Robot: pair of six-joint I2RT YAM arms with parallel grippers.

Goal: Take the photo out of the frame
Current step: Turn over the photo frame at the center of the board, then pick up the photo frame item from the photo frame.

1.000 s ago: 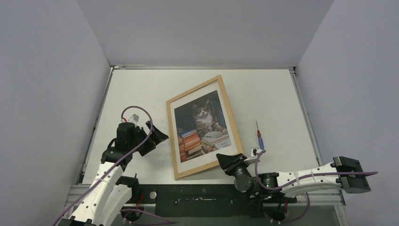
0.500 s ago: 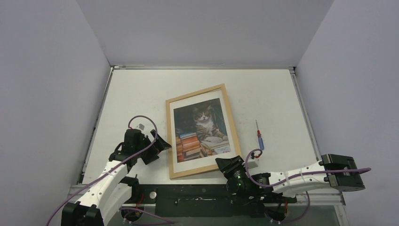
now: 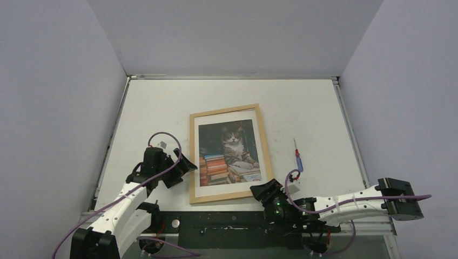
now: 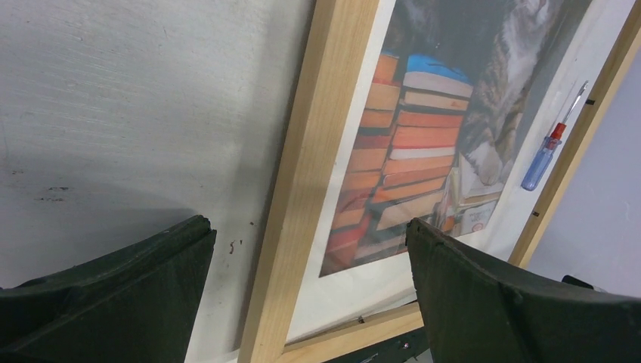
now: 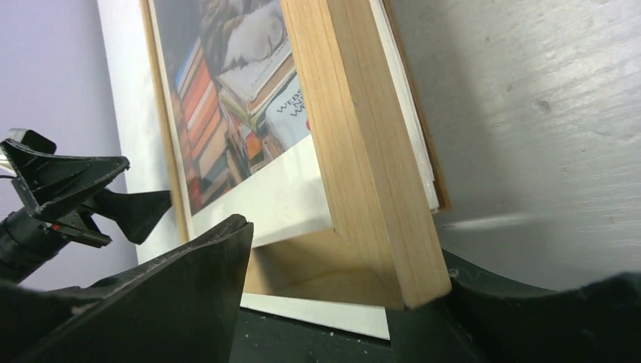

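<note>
The frame [image 3: 193, 156] of light wood lies face up on the white table, holding the photo [image 3: 229, 151] of a cat on stacked books. My left gripper [image 3: 182, 163] is wide open beside the frame's left side. In the left wrist view the left gripper [image 4: 306, 227] straddles the moulding [image 4: 317, 151] near its near corner, without touching it. My right gripper [image 3: 265, 190] is at the near right corner. In the right wrist view the right gripper [image 5: 344, 257] stands open around the corner [image 5: 355, 136]. One finger touches the wood and the other is apart from it.
A screwdriver [image 3: 297, 158] with a red and blue handle lies on the table right of the frame, and also shows in the left wrist view as the screwdriver [image 4: 546, 155]. The black base rail [image 3: 227, 224] runs just below the frame's near edge. Grey walls enclose three sides.
The frame has turned straighter, though still slightly askew to the table, and settled nearer the front edge. The right gripper's jaws have parted off its corner. The left gripper has moved nearer the front edge, beside the frame's left side.
</note>
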